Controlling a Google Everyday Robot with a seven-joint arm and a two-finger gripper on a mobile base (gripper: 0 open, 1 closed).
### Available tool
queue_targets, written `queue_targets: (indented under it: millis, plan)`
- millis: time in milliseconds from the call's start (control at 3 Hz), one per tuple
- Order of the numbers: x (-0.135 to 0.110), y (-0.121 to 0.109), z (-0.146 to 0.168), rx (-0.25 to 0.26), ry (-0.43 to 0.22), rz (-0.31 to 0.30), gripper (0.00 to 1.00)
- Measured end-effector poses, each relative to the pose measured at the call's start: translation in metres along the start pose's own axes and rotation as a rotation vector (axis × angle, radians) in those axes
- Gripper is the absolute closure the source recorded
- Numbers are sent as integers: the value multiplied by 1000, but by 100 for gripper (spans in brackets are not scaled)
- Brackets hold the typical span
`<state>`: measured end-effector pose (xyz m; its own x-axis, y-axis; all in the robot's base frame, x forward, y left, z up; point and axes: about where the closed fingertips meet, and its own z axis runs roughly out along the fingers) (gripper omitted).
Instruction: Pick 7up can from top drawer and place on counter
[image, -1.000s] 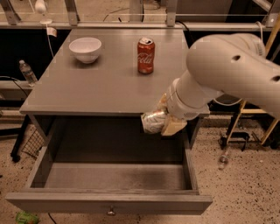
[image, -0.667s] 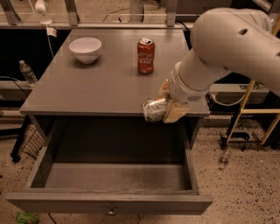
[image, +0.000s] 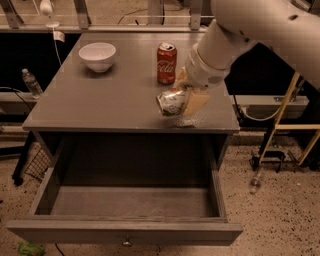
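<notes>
1. Claw (image: 181, 104): at the end of the white arm (image: 260, 25), over the front-right part of the tabletop (image: 100, 105), close to the front edge. Clamped on the 7up can (image: 170, 102), with yellowish fingers (image: 197, 102) pressed against its right side.
2. 7up can: silvery with green marks, dented, held on its side, one end turned toward the left edge. Low over the tabletop, with a dark shadow just beneath; clear of the surface.
3. Red can (image: 166, 62): upright, just behind the claw toward the back edge, right of the middle. Apart from the 7up can.
4. Bowl (image: 97, 56): white, upright, near the back-left corner, well apart from both cans.
5. Drawer (image: 125, 231): below the front edge, standing open toward the camera, as wide as the cabinet. Small round knob (image: 127, 243) at the middle of its front panel.
6. Bottle (image: 30, 82): on a pale ledge beyond the left edge, upright. Second bottle (image: 255, 181): lying on the speckled floor beyond the right edge, near the front-right corner.
</notes>
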<state>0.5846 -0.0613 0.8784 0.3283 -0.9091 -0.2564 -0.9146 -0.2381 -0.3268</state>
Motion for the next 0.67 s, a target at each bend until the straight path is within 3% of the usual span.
queue_targets:
  millis: [667]
  plan:
    - [-3,-12,-5,9,-12,-6,55]
